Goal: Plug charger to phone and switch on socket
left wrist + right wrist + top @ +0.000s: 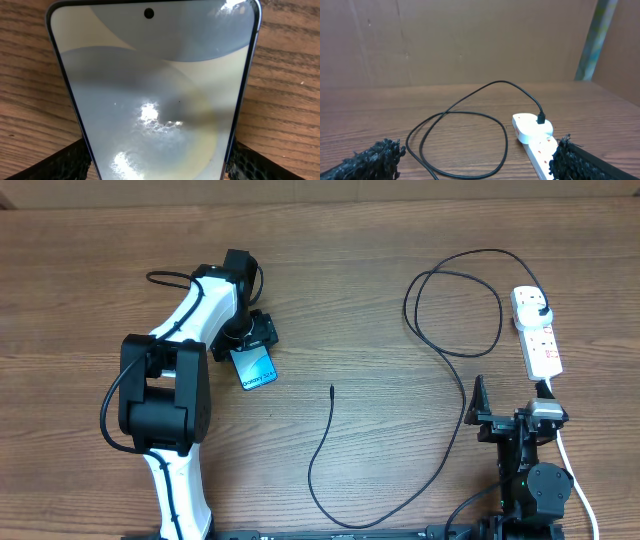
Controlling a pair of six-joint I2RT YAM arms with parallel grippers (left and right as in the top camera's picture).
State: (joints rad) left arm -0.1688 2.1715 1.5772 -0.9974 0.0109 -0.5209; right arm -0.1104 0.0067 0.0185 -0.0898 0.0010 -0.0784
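Note:
The phone, with its cyan-blue screen, lies on the wooden table left of centre. It fills the left wrist view. My left gripper straddles its far end, a finger against each long edge. The charger cable has its connector tip lying free on the table right of the phone. It loops round to a black plug seated in the white socket strip at the far right, which also shows in the right wrist view. My right gripper is open and empty, just short of the strip.
The cable makes a wide loop on the table left of the strip. The strip's white cord runs toward the front edge past my right arm. A brown wall stands behind the table.

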